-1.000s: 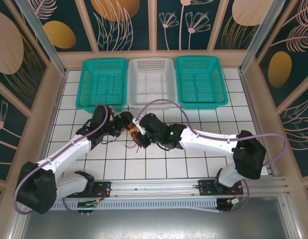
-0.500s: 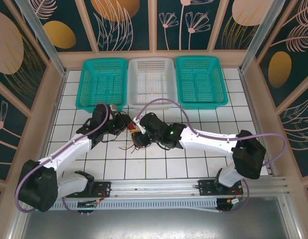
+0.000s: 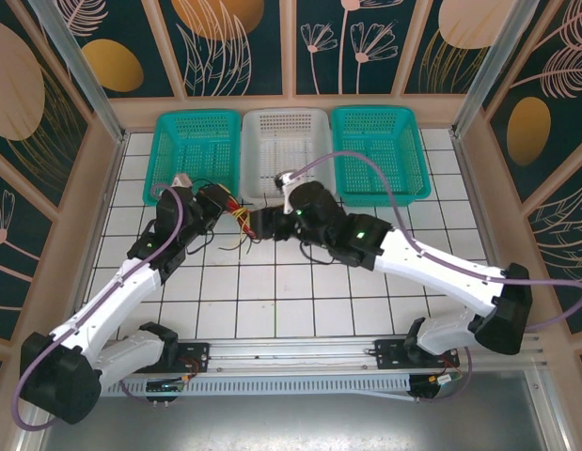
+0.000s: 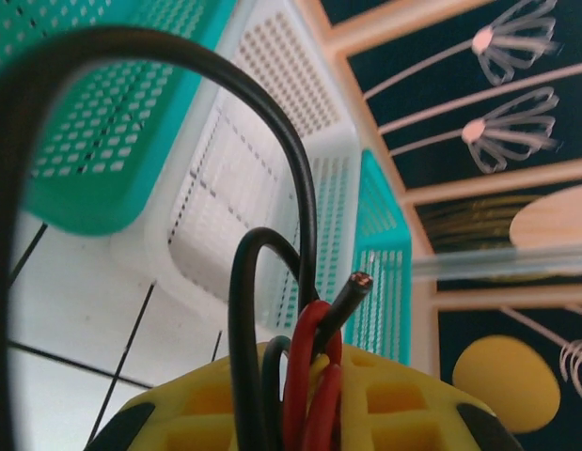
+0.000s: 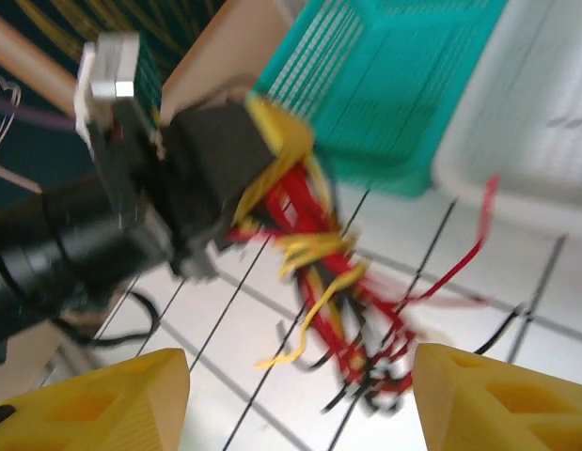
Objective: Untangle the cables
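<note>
White basket [image 3: 287, 113] stands close behind where you work.
Your left gripper [image 3: 225, 203] clamps tangled red, black, yellow cables [image 3: 239, 224]; right gripper [image 3: 259, 224] gapes.

Robot lab cell, white gridded tabletop [image 3: 300, 310], aluminium frame [image 3: 76, 68], floral wall panels [image 3: 225, 47].

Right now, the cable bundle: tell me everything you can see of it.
The cables are a tangled bunch of thin red, yellow and black wires, plastic-sheathed by the look. The left gripper is shut on the bunch, and loose strands hang toward the tiled table. In the left wrist view a black loop arches up and one cut end shows copper. The right gripper stands open facing the bunch, not gripping it.
</note>
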`<move>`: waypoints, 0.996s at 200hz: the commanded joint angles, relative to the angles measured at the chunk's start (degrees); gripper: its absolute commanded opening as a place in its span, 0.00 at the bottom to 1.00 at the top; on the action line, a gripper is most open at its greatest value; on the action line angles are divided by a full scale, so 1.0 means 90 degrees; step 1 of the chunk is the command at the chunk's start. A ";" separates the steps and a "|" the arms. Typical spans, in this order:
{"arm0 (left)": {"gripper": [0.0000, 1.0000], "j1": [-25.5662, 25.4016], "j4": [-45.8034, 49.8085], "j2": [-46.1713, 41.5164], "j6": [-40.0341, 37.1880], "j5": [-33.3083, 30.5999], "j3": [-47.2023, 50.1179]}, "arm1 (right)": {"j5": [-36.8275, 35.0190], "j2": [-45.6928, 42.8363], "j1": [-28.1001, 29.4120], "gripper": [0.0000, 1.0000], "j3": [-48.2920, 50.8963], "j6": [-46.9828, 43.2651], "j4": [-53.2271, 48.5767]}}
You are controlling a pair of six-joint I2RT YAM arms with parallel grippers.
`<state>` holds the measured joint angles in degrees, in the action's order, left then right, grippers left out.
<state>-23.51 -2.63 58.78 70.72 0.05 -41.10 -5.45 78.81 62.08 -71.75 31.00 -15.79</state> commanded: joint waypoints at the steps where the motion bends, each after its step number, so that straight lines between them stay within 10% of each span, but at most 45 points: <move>1: 0.00 0.0044 -0.0540 -0.0303 0.0494 -0.0853 0.0180 | 0.0442 0.0528 0.0172 0.64 0.0140 0.1152 0.0322; 112: 0.00 -0.0055 -0.0845 -0.0963 0.1002 -0.2655 0.0563 | 0.0849 0.1550 0.0192 0.33 -0.1029 0.2031 0.0531; 199: 0.00 -0.0415 -0.0348 -0.0692 0.1412 -0.3004 0.0289 | 0.0271 0.2572 0.0021 0.36 -0.1836 0.2212 -0.0459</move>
<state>-26.89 -6.63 52.88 80.36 -25.04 -36.34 -0.38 101.06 62.61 -85.62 50.04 -15.88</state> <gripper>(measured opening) 0.134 0.331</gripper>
